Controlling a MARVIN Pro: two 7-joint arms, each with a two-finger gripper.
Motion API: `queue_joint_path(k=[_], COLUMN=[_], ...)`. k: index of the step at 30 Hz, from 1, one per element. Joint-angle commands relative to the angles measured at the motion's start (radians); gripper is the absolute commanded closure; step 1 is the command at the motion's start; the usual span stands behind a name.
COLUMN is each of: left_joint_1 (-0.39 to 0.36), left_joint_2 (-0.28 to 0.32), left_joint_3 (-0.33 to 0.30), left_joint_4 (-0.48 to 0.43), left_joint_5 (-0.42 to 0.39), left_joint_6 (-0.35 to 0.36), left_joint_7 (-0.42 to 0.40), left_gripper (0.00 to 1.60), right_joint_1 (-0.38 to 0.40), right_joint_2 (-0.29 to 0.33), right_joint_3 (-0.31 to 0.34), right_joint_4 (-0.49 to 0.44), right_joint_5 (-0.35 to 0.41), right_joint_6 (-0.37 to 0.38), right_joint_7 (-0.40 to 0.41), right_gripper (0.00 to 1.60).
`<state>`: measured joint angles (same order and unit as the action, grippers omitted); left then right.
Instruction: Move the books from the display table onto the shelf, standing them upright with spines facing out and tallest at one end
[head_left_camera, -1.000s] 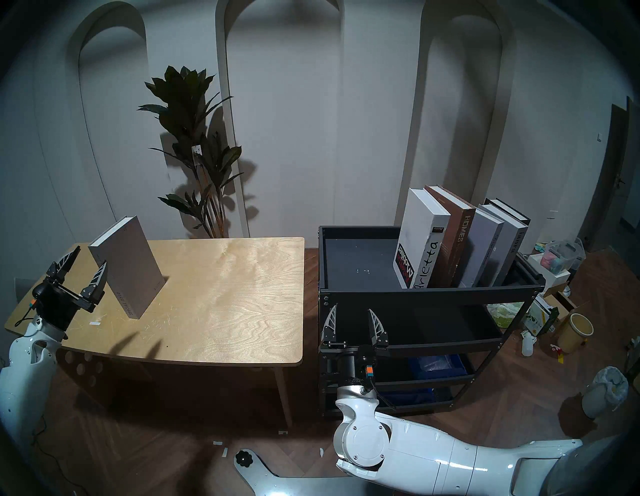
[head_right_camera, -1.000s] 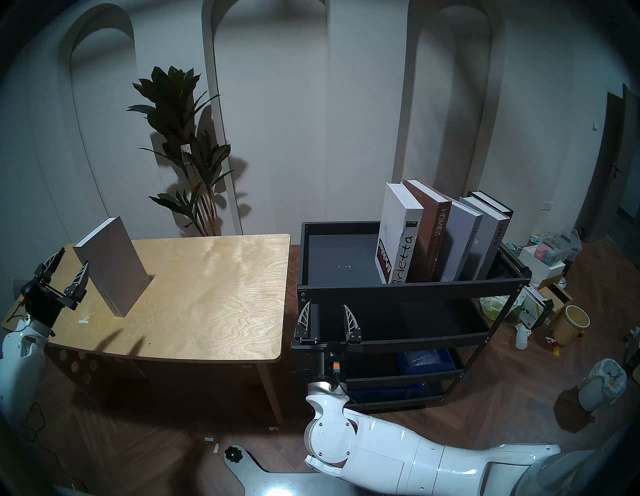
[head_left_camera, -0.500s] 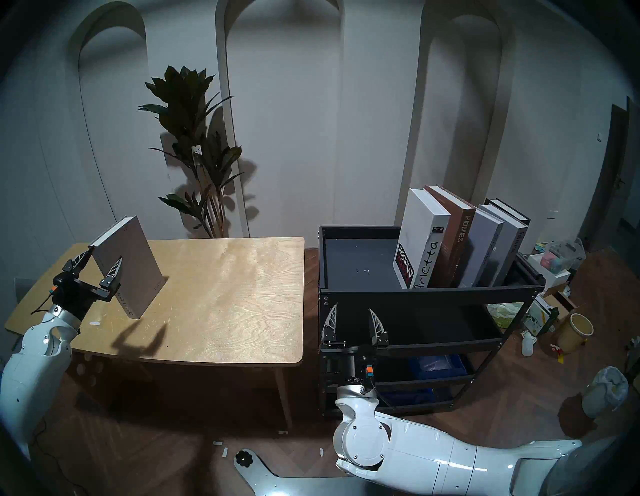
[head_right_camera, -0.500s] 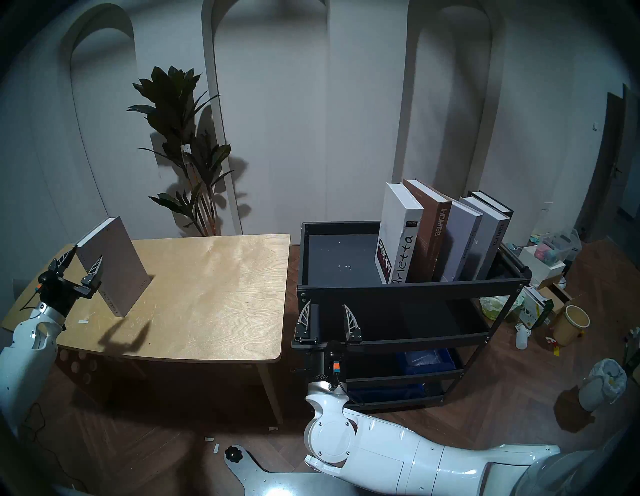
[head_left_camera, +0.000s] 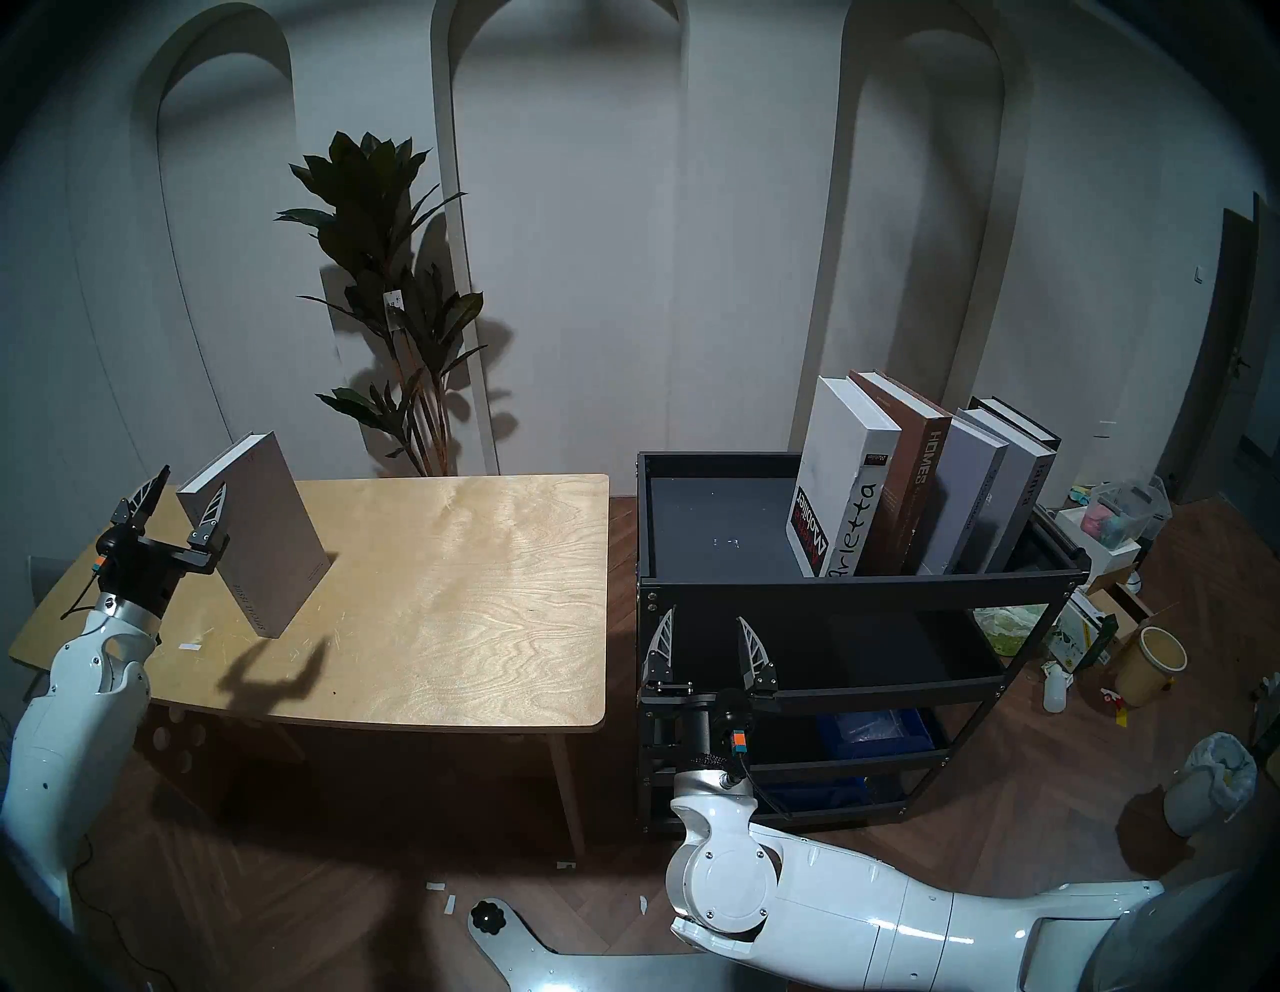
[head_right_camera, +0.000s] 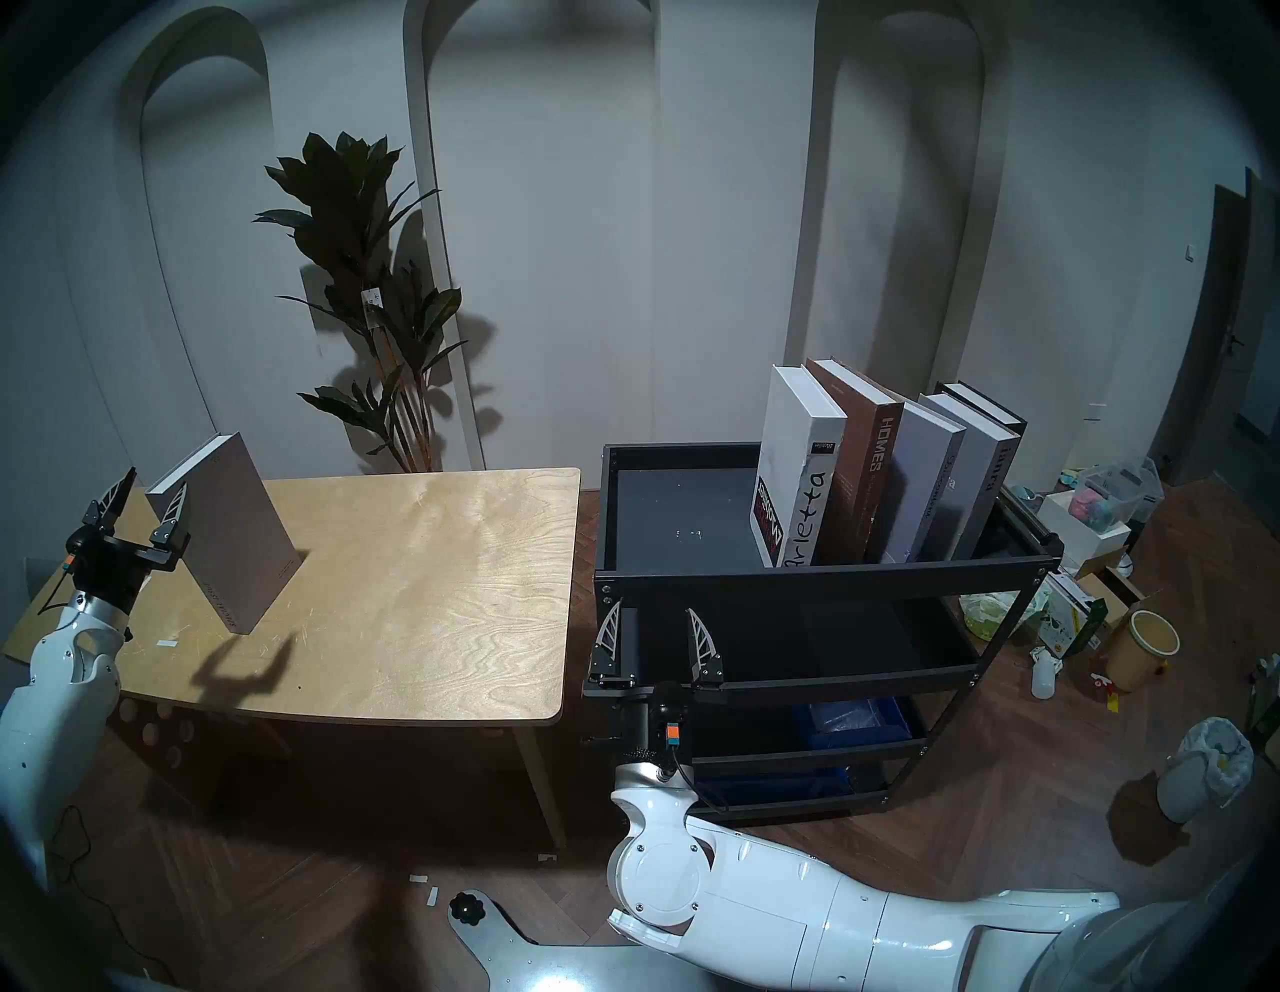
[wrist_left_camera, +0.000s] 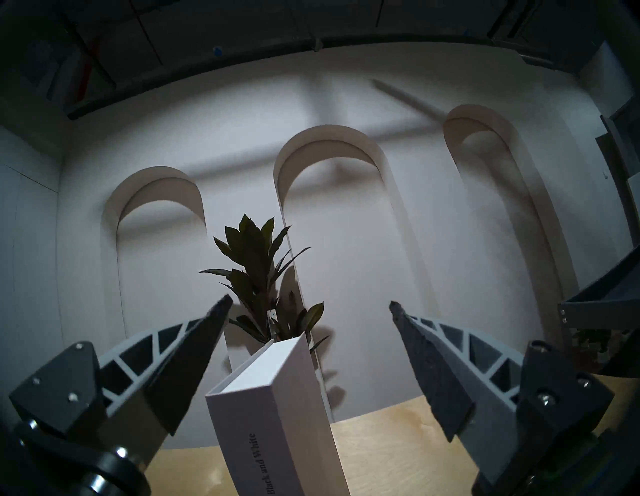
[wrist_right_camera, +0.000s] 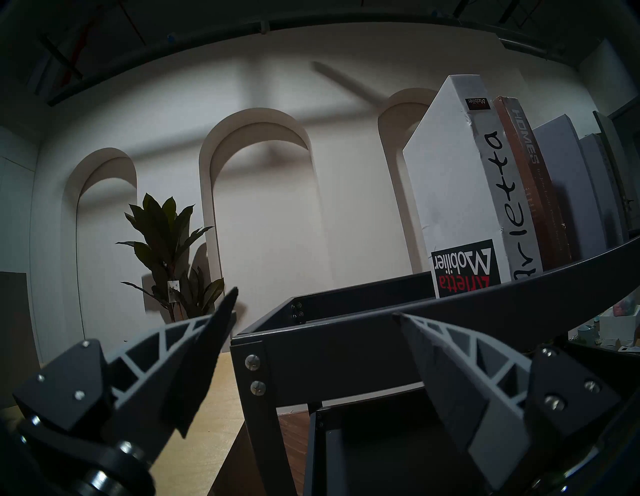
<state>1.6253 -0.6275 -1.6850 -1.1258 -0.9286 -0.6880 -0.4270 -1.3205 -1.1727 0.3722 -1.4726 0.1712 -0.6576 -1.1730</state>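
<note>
A grey book (head_left_camera: 263, 526) stands upright and alone on the display table (head_left_camera: 450, 589), spine toward me. My left gripper (head_left_camera: 194, 479) is open at the book's upper near corner. In the left wrist view the book (wrist_left_camera: 277, 415) rises between the two fingers, with gaps on both sides. The shelf (head_left_camera: 859, 589) holds several books leaning right in its top tray: white Arletta (head_left_camera: 838, 485), brown HOMES (head_left_camera: 914, 485), two grey ones and a black one behind. My right gripper (head_left_camera: 706, 616) is open and empty in front of the shelf's left corner post (wrist_right_camera: 256, 381).
A tall potted plant (head_left_camera: 395, 312) stands behind the table. A blue bin (head_left_camera: 873, 727) sits on a lower shelf tier. Right of the shelf the floor holds a yellow bucket (head_left_camera: 1153, 665), a white waste bin (head_left_camera: 1212, 783) and boxes.
My left gripper has moved a little forward by the book's top near corner, staying open. The right arm and the books on the shelf have not moved.
</note>
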Motion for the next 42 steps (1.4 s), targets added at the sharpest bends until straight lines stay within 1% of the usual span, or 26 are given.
queue_joint_path(k=[1,5,6,10,16,17,20,28,38,41,42], left_joint_1=[-0.085,-0.13,-0.127,-0.178,-0.239,-0.239,-0.265,-0.324,-0.376,-0.397,-0.416], left_joint_2=[0.025,0.046,0.052,0.052,0.031,0.031,0.015,0.0,0.01,0.007,0.003], left_joint_3=[-0.025,-0.014,-0.015,0.001,0.034,0.034,0.059,0.095,0.107,0.112,0.119], left_joint_4=[0.041,0.09,0.09,0.136,0.198,0.198,0.221,0.271,0.316,0.344,0.369], left_joint_5=[-0.074,-0.099,-0.105,-0.112,-0.132,-0.132,-0.135,-0.128,-0.128,-0.125,-0.121], left_joint_6=[0.009,0.04,0.047,0.069,0.09,0.09,0.089,0.091,0.091,0.089,0.088], left_joint_7=[-0.07,-0.122,-0.124,-0.17,-0.256,-0.256,-0.31,-0.345,-0.36,-0.373,-0.384], left_gripper=[0.0,0.0,0.0,0.0,0.0,0.0,0.0,0.0,0.0,0.0,0.0], right_joint_1=[-0.001,-0.002,-0.002,-0.003,-0.005,-0.005,-0.006,-0.008,-0.01,-0.01,-0.011], right_joint_2=[-0.011,-0.011,-0.012,-0.012,-0.014,-0.014,-0.014,-0.015,-0.016,-0.016,-0.016], right_joint_3=[0.006,0.008,0.008,0.01,0.012,0.012,0.014,0.016,0.018,0.019,0.02], right_joint_4=[-0.01,-0.009,-0.009,-0.009,-0.009,-0.009,-0.009,-0.008,-0.008,-0.008,-0.008], right_joint_5=[-0.009,-0.009,-0.009,-0.01,-0.014,-0.014,-0.016,-0.017,-0.017,-0.018,-0.019], right_joint_6=[-0.002,-0.001,-0.001,-0.001,-0.001,-0.001,-0.001,-0.001,-0.001,-0.001,0.0], right_joint_7=[-0.013,-0.012,-0.012,-0.012,-0.013,-0.013,-0.013,-0.012,-0.009,-0.009,-0.009], right_gripper=[0.0,0.0,0.0,0.0,0.0,0.0,0.0,0.0,0.0,0.0,0.0])
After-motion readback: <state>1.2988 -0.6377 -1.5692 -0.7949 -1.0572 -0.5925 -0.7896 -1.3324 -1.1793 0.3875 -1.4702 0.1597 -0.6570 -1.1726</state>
